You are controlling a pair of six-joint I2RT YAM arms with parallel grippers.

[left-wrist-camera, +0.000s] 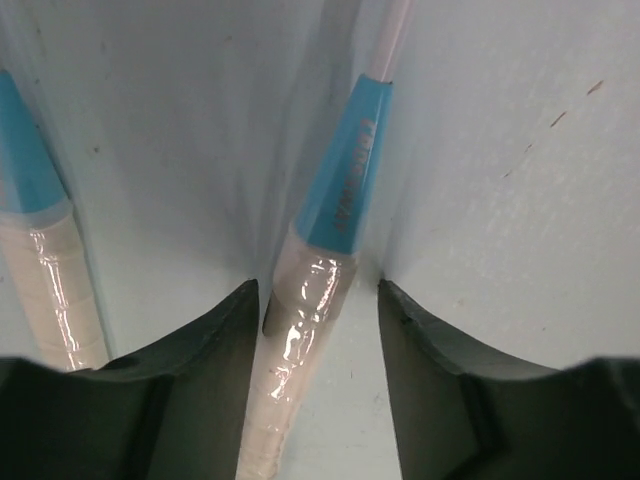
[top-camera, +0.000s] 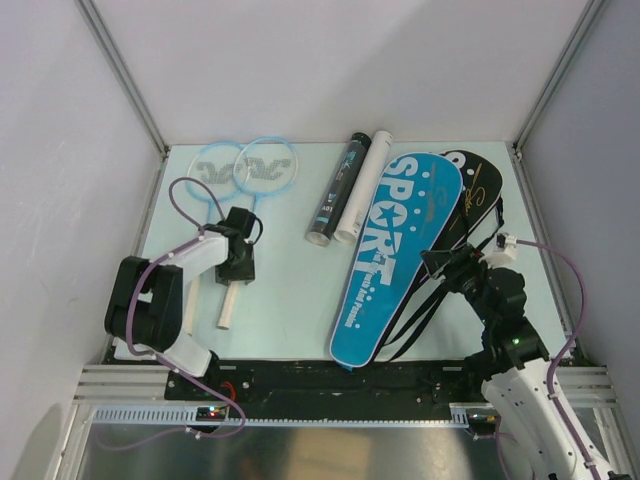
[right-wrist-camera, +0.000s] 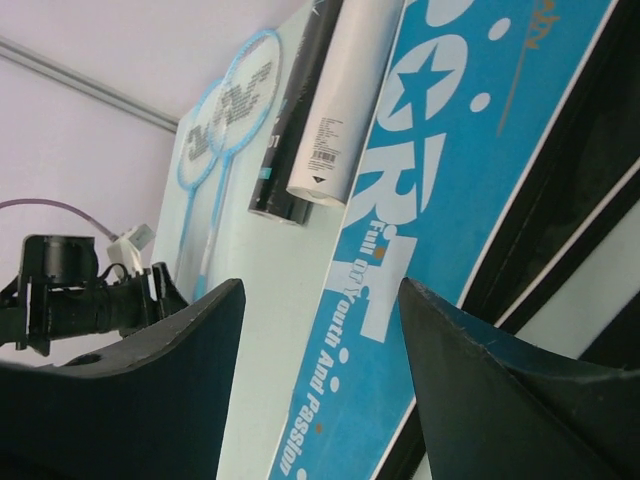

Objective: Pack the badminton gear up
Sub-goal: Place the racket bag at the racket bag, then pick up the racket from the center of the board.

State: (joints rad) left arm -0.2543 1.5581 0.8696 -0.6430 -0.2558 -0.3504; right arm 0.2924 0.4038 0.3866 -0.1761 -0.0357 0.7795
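- The blue "SPORT" bag (top-camera: 400, 255) lies slantwise on the table (top-camera: 290, 300), its wide end at the far side.
- A black bag (top-camera: 480, 190) lies under its right edge, partly covered.
- The white tube (top-camera: 362, 185) lies just left of the blue bag's wide end, with the black tube (top-camera: 335, 190) against the white tube's other side.
- Two light-blue rackets (top-camera: 245, 165) lie well left of the blue bag, heads overlapping.
- The left gripper (left-wrist-camera: 318, 295) straddles the handle of the racket nearer the bag, jaws apart, not clamped.
- The right gripper (right-wrist-camera: 320, 285) hovers at the blue bag's right edge, jaws spread wide and holding nothing.
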